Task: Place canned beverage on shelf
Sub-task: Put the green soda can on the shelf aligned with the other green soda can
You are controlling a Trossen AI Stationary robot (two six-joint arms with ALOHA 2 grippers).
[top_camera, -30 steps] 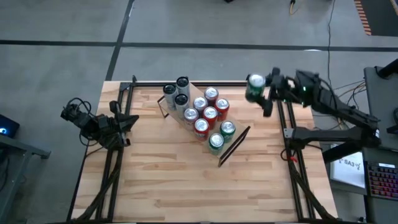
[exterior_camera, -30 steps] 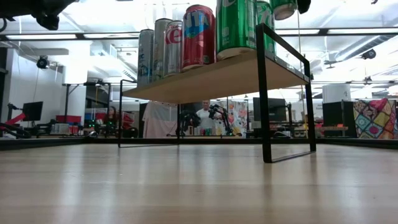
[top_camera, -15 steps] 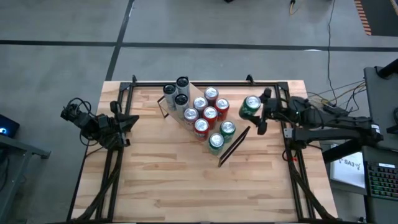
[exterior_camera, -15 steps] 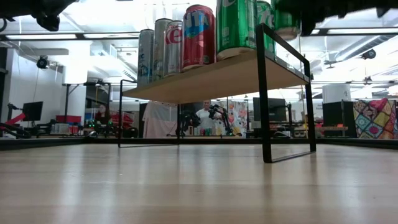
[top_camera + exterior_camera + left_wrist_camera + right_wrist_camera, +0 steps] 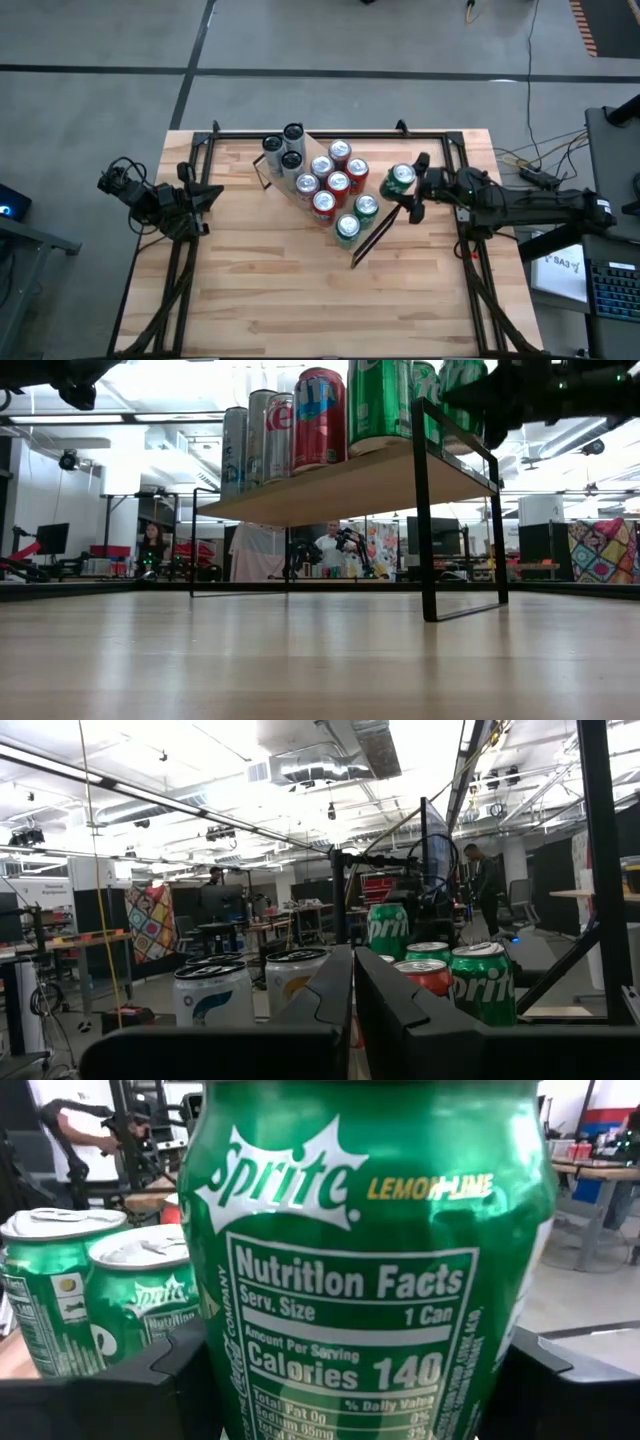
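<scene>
Shelf [image 5: 372,232] board is mostly hidden under the cans in the high view. Green Sprite can [image 5: 400,180] is clamped in the right gripper [image 5: 408,187] — its base is cut off in the right wrist view. Since a second ago it has been moved from higher up over the table to just beside the shelf's cans. Left gripper [image 5: 208,195] is parked, fingers closed, at the table's left edge.

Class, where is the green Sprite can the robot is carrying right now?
In the high view, the Sprite can sits in the right hand, beside the shelf's right end, next to the red and green cans.
</scene>
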